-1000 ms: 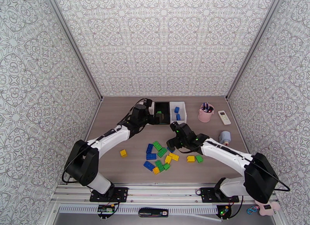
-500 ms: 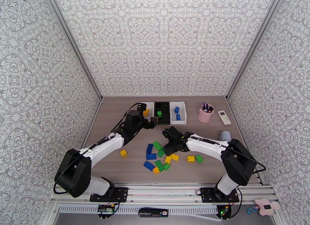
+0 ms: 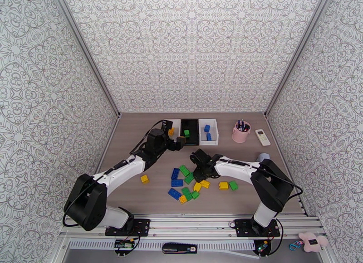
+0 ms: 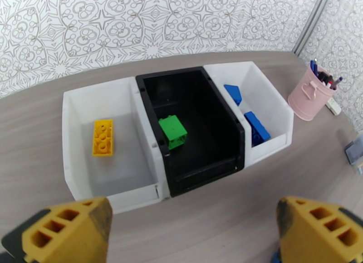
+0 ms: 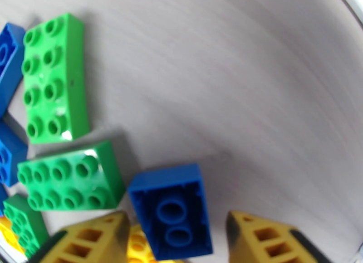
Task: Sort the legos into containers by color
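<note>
The bricks (image 3: pixel 184 170) are yellow, green and blue, two bins (image 4: pixel 113 193) white and one black, the cup (image 4: pixel 310 100) pink, the bench (image 4: pixel 204 223) grey wood-grain, the walls (image 3: pixel 181 46) grey-on-white ornamented.

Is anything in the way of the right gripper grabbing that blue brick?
No, nothing. The upside-down blue brick lies right between the fingers of the open right gripper. A green brick and a yellow brick crowd it on one side.

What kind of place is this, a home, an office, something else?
Probably a robot lab test booth: patterned panels enclose a wooden table, a left arm and right arm are bolted to its near rail, with legos and sorting bins laid out.
</note>
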